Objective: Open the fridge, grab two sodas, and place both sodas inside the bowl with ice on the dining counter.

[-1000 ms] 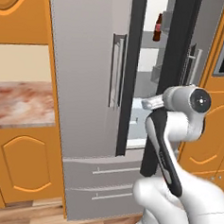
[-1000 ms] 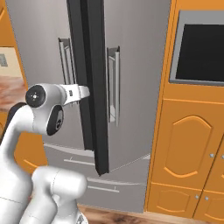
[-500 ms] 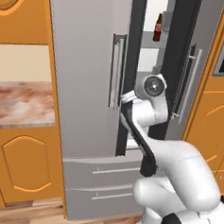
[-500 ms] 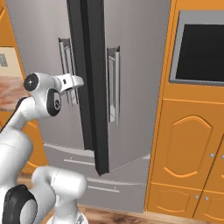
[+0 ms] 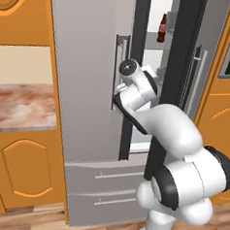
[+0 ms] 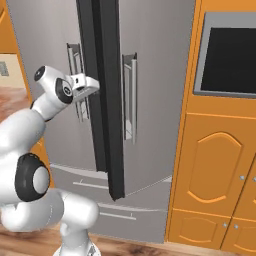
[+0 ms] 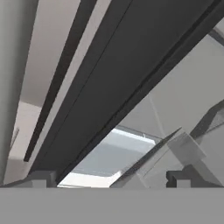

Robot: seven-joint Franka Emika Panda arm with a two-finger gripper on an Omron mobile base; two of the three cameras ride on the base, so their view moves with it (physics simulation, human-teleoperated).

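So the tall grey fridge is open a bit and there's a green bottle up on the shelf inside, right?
Not green. The slim bottle on the upper shelf inside the tall grey fridge is dark brown with a red label, as the left base view shows. The fridge is indeed open a bit.

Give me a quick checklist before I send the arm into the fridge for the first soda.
1. Fridge door open: partly; a narrow gap shows shelves in the left base view. Wide enough for the arm: cannot tell.
2. Gripper open and holding nothing: ok.
3. Gripper clear of the left door's handle: cannot tell; it sits right by it.
4. Soda located: ok for the brown bottle, upright on an upper shelf. Red can: cannot tell.
5. Gripper aimed into the gap: not ok; the hand view looks along the dark door edge.
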